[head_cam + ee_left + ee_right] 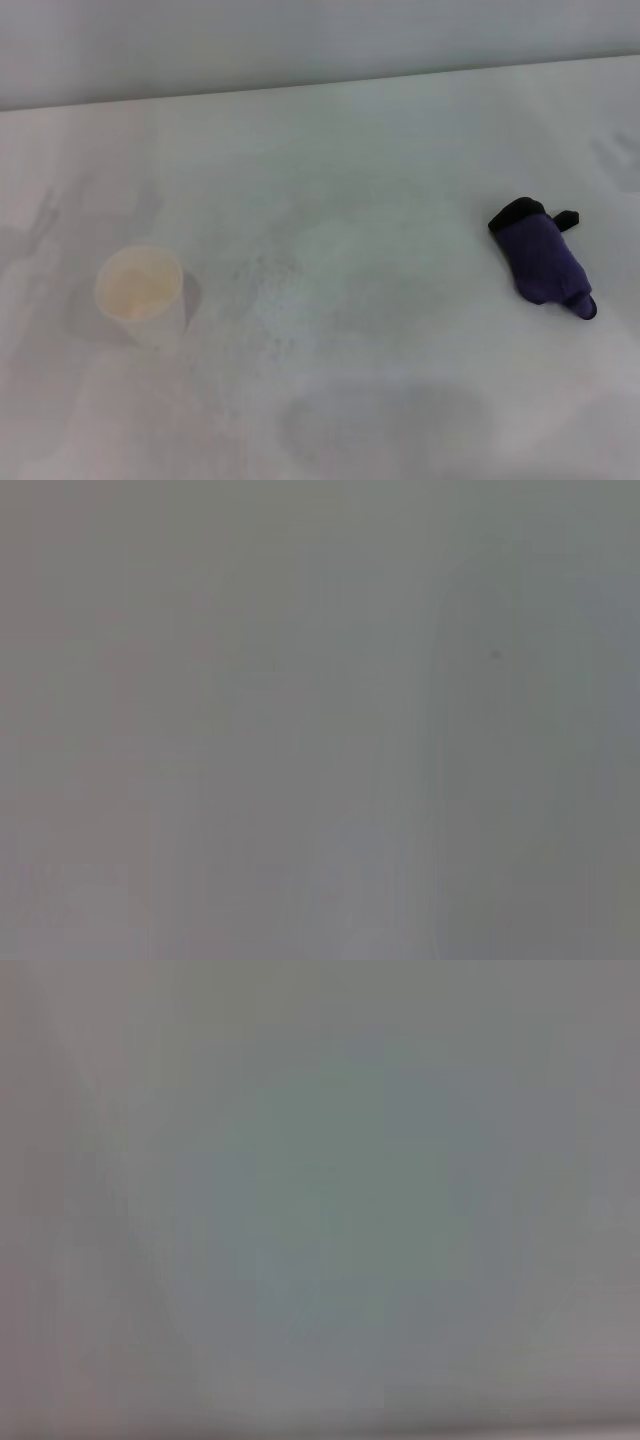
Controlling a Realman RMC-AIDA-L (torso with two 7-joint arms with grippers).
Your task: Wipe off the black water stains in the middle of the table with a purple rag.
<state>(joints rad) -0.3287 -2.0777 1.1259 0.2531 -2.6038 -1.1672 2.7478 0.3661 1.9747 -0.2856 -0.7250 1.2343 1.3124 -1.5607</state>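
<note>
The purple rag (pixel 543 258) lies crumpled on the right side of the white table (pixel 330 150), with its black border at the far end. A large grey blotch shows at the front of the table; faint grey speckles (pixel 262 275) show near the middle. Neither gripper is in view in the head view. Both wrist views show only a plain grey-white surface.
A white paper cup (pixel 141 293) stands upright on the left side of the table. The table's far edge (pixel 320 85) meets a pale wall at the back.
</note>
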